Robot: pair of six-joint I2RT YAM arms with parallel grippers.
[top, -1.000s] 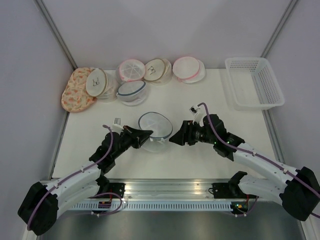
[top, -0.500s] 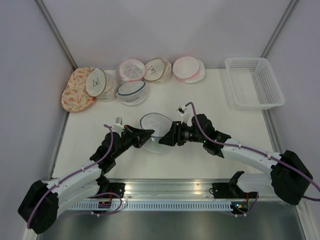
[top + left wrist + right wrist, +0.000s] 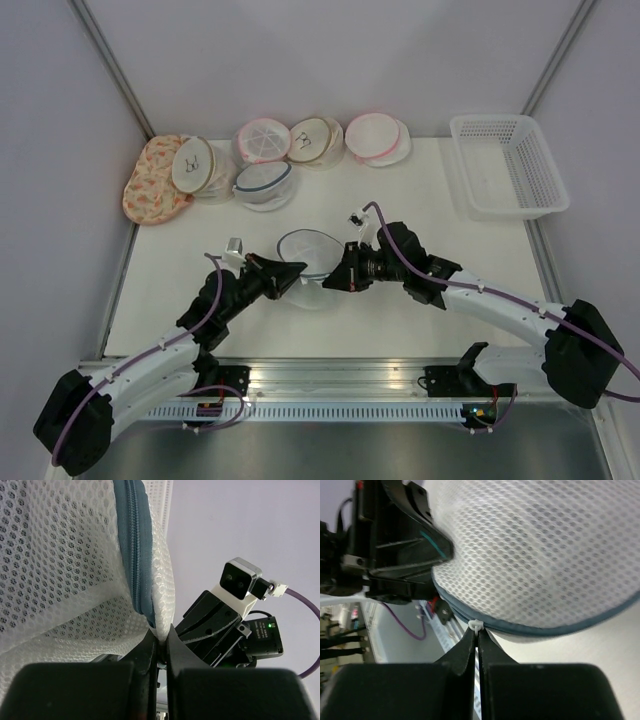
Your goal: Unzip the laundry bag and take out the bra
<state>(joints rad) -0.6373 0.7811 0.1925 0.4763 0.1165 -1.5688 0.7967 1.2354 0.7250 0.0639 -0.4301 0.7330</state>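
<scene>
Laundry bag (image 3: 305, 250) (the round, domed white mesh one with the grey-blue zipper rim) sat at the near middle of the white bench (image 3: 165, 260), held between the two hands. The left hand (image 3: 161, 641) was fully closed on the bag's rim, pinching mesh and zipper tape on its left side. The right hand (image 3: 476, 634) was closed too, its very tips nipping the small white zipper pull (image 3: 475, 625) on the bag's right side. The zipper looked closed along every stretch in view, and the black bra could not be made out through the mesh.

The weak spot, I judged, was that tip-only hold: the little pull could pop free once it was dragged along the curved rim. If the left hand's pinch slid, the whole laundry bag would follow the right hand instead of opening. Loose mesh beside the teeth might also jam the slider, and the two hands sat close enough to knock together.
</scene>
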